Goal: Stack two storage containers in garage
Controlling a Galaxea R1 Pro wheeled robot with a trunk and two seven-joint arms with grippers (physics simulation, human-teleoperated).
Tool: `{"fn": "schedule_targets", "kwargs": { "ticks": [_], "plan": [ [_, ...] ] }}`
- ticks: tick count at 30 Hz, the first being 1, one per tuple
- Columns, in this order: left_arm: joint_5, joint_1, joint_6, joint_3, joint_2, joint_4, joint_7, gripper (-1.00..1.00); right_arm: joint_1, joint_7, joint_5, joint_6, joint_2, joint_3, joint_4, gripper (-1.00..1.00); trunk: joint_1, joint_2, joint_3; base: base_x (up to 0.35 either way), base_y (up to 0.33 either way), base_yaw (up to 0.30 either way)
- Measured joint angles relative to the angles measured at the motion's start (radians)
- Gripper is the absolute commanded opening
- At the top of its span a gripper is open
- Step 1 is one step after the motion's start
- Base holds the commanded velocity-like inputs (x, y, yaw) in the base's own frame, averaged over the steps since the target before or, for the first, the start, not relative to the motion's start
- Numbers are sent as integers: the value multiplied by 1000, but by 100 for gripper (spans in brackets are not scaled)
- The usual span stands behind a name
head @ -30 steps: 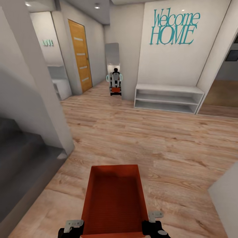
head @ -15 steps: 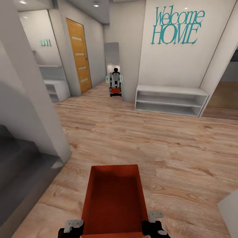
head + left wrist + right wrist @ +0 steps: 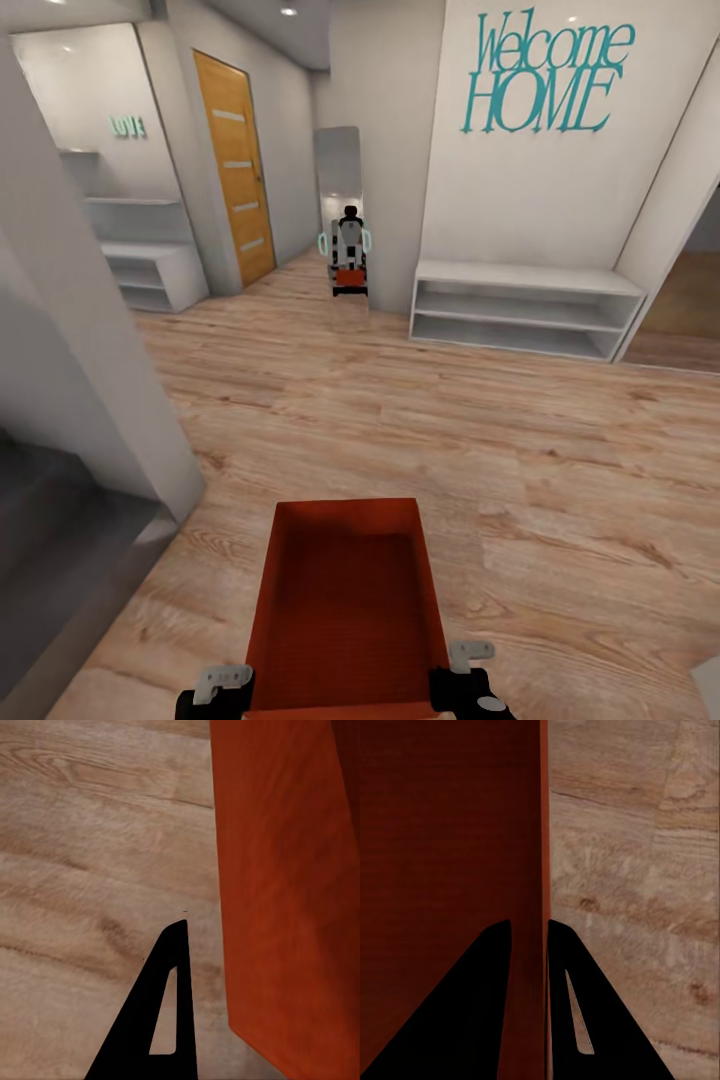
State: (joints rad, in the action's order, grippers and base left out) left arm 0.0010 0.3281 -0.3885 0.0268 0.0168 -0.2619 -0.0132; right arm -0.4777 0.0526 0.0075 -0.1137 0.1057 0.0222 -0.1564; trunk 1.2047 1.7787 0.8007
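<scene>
Over wood floor (image 3: 420,420): right tool (image 3: 544,926) pinches container (image 3: 345,600) wall; left tool (image 3: 174,945) state unclear; hallway ahead open.

Light wood-plank floor (image 3: 480,430), white low shelf unit (image 3: 525,308) stood on it against the wall, another white shelf (image 3: 150,270) set leftward
</scene>
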Motion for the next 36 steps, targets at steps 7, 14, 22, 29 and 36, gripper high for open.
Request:
{"fn": "schedule_targets", "kwargs": {
  "ticks": [7,14,22,29,36],
  "plan": [
    [0,0,0,0,0,0,0,-100,0,0,0,0,0,0,0,-100,0,0,0,346,0,0],
    [0,0,0,0,0,0,0,-100,0,0,0,0,0,0,0,-100,0,0,0,346,0,0],
    [0,0,0,1,0,0,0,-100,0,0,0,0,0,0,0,-100,0,0,0,346,0,0],
    [0,0,0,0,1,0,0,-100,0,0,0,0,0,0,0,-100,0,0,0,346,0,0],
    [0,0,0,0,0,0,0,-100,0,0,0,0,0,0,0,-100,0,0,0,346,0,0]
  ]
}}
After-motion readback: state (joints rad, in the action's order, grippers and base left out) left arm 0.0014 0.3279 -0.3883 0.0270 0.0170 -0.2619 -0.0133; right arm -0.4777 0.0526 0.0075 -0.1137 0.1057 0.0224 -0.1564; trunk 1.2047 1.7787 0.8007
